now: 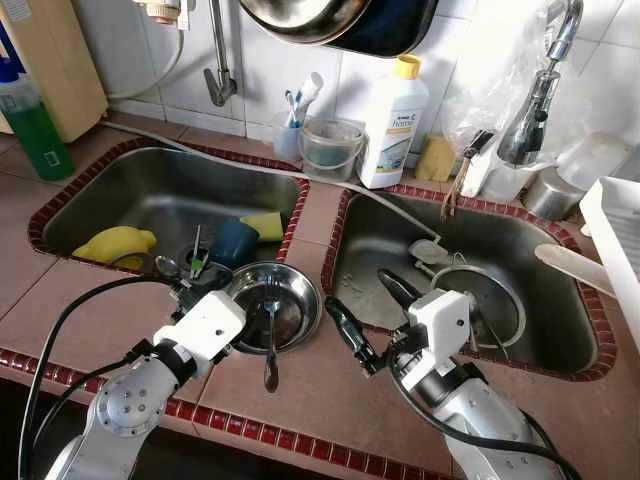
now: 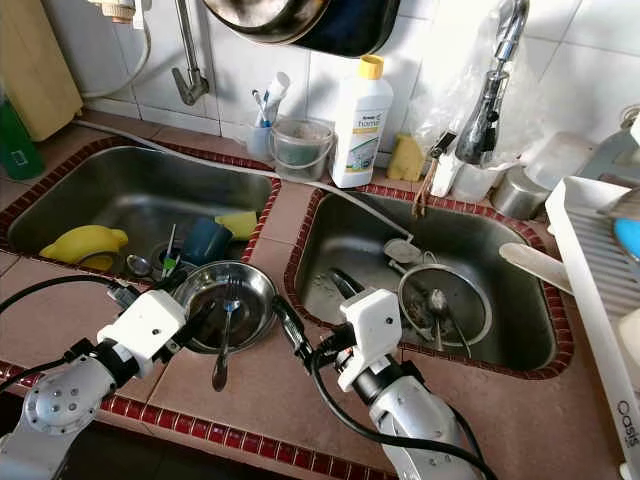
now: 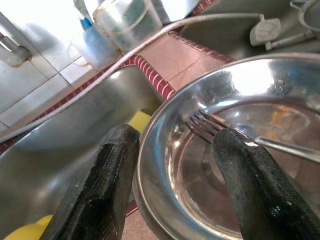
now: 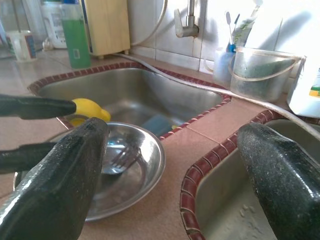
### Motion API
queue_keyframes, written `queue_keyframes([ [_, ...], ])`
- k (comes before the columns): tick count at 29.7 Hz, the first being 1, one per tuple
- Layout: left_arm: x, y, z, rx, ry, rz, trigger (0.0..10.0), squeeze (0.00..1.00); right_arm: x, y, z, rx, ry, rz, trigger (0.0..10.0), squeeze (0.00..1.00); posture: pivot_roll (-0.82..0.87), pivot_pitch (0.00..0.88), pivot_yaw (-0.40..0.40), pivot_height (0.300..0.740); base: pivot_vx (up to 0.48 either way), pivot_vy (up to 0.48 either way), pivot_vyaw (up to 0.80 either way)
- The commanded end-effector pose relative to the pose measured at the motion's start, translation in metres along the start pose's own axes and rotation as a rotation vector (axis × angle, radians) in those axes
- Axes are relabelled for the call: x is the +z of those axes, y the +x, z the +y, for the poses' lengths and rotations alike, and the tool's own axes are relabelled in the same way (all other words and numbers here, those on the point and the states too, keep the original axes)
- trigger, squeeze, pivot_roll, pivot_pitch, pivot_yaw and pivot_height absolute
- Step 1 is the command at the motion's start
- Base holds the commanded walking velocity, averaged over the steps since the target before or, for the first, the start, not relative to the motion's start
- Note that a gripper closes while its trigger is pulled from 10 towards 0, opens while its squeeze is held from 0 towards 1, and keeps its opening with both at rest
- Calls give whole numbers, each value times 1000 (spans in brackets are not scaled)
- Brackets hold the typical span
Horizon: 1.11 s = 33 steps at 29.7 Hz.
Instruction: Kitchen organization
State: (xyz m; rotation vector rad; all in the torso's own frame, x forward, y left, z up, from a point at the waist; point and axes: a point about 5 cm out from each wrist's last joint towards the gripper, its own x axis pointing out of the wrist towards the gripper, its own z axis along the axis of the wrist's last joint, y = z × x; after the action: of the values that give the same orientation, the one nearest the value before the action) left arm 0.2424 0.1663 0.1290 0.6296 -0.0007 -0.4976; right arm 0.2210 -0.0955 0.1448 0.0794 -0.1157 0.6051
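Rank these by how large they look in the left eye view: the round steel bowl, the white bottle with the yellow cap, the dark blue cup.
1. Round steel bowl and white bottle with the yellow cap: too alike to rank, and the bowl sits nearer the camera.
2. Dark blue cup, partly hidden in the left sink: smallest.

Item one: we record a round stainless-steel bowl [image 1: 290, 305], shallow, polished and upright, sitting on the tiled worktop [image 1: 300, 395] at the front corner of the left sink [image 1: 150, 195], its rim overhanging the basin at about 10 o'clock. The left tool [image 3: 170, 165] straddles that rim, one finger [image 3: 102, 185] outside and one finger [image 3: 255, 185] inside.

Item two: we record a metal fork [image 1: 270, 335] lying in the bowl, tines at 12 o'clock on the bowl's floor, its handle crossing the rim at 6 o'clock and ending over the worktop.
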Motion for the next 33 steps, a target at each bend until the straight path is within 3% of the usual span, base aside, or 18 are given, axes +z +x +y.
queue_keyframes([
  [1,0,1,1,-22,33,-8,10000,0,6,0,-1,-8,2,-19,10000,0,-150,105,-71,732,0,0,0],
  [33,-17,10,22,-39,156,7,10000,0,16,3,0,-16,36,-44,10000,0,-162,110,-61,732,0,0,0],
])
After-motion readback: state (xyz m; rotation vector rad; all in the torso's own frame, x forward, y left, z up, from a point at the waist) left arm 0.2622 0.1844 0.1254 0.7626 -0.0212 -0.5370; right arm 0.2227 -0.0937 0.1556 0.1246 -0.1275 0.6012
